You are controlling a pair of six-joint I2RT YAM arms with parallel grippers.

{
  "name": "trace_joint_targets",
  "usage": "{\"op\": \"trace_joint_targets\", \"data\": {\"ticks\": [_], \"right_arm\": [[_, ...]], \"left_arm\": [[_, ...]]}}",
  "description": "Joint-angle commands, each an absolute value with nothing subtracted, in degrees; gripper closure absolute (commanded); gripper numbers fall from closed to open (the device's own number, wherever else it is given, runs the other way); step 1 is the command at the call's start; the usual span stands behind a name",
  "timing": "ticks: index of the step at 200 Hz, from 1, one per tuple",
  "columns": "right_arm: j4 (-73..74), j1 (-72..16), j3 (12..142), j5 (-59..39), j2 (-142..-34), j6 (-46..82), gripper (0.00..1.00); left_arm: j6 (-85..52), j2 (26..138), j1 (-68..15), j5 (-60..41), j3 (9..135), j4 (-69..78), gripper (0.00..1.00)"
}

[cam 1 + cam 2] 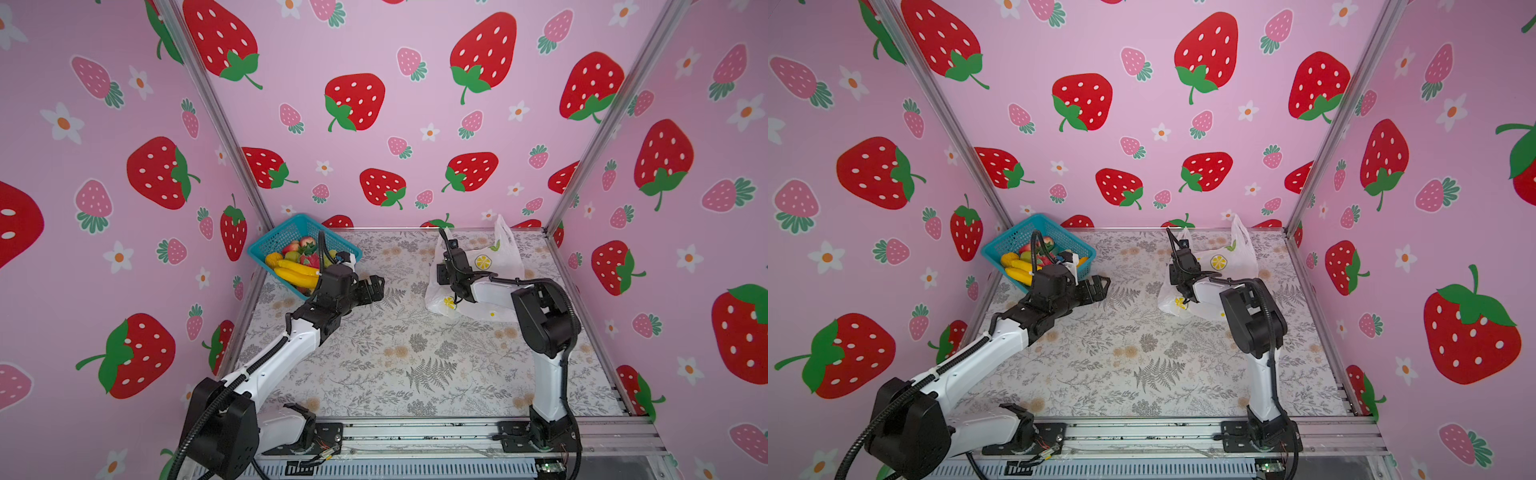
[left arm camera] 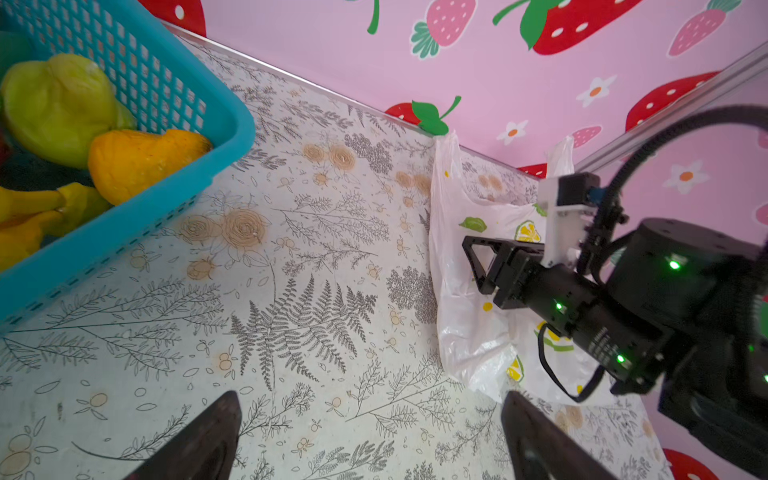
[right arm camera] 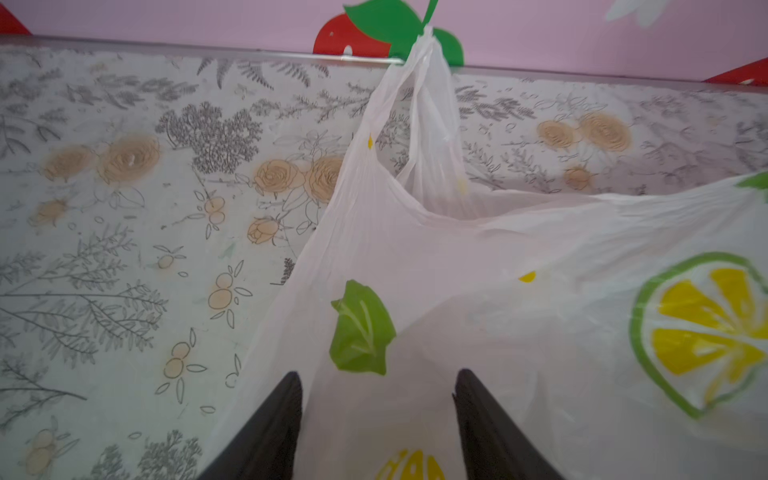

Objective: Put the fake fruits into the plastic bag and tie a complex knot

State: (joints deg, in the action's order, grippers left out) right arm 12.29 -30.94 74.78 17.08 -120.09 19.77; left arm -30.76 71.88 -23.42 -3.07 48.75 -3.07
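The fake fruits lie heaped in a teal mesh basket at the back left; in the left wrist view a green piece and an orange piece show. The plastic bag lies slack at the back right, its handles apart; no knot is in view. My right gripper is down on the bag's left part, jaws apart with bag film between them. My left gripper hovers wide open over bare table just right of the basket.
The floral table cover spreads between the two arms. Pink strawberry-printed walls close the back and both sides, with metal posts at the corners. The basket leans against the left wall. An aluminium rail runs along the front.
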Motion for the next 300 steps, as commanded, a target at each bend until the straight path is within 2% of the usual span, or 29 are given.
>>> {"op": "trace_joint_targets", "data": {"ticks": [1, 24, 37, 58, 80, 105, 119, 142, 171, 201, 227, 247, 300], "right_arm": [[10.51, -28.89, 76.43, 12.1, -120.82, 20.36, 0.62], [12.14, -27.86, 71.5, 4.19, -116.13, 15.38, 0.9], [10.68, -27.78, 68.29, -0.3, -111.97, 11.81, 0.96], [4.12, -27.86, 64.42, -13.98, -105.63, 5.38, 0.99], [0.87, -30.23, 57.83, -27.85, -98.81, 4.12, 1.0], [-3.99, -33.21, 50.84, -29.4, -91.45, 3.89, 1.0], [-8.7, -33.11, 48.32, -24.16, -87.93, 4.73, 0.98], [-16.37, -31.95, 47.48, -12.12, -83.61, 6.44, 0.89], [-20.48, -30.63, 48.1, -1.81, -78.16, 9.88, 0.66], [-15.74, -30.4, 50.57, 3.32, -76.18, 14.29, 0.43], [-5.97, -31.91, 52.3, 3.07, -80.76, 19.8, 0.21], [-3.49, -33.76, 55.72, 8.84, -86.98, 21.03, 0.16], [-5.84, -35.16, 64.35, 11.51, -101.31, 16.65, 0.17]], "left_arm": [[-29.19, 72.37, -25.23, -1.28, 52.0, -6.45, 0.01], [-28.53, 72.34, -26.12, -1.3, 52.34, -7.85, 0.01], [-28.18, 72.07, -26.28, -1.46, 52.32, -8.36, 0.01], [-27.53, 71.63, -26.22, -0.95, 52.65, -9.71, 0.01], [-27.66, 71.24, -26.19, 0.16, 53.26, -11.48, 0.0], [-29.66, 70.54, -26.15, -1.3, 53.13, -11.28, 0.0], [-30.84, 70.23, -26.14, -2.9, 52.76, -10.8, 0.0], [-32.07, 70.05, -26.16, -4.31, 52.54, -10.93, 0.0], [-32.52, 69.62, -26.28, -5.0, 52.73, -11.7, 0.01], [-32.37, 68.91, -26.28, -4.97, 52.19, -12.0, 0.01], [-32.08, 69.3, -26.27, -5.0, 52.37, -11.91, 0.01], [-31.99, 69.43, -26.28, -5.42, 52.67, -12.66, 0.01], [-31.83, 68.73, -26.37, -5.49, 51.97, -12.83, 0.01]]}}
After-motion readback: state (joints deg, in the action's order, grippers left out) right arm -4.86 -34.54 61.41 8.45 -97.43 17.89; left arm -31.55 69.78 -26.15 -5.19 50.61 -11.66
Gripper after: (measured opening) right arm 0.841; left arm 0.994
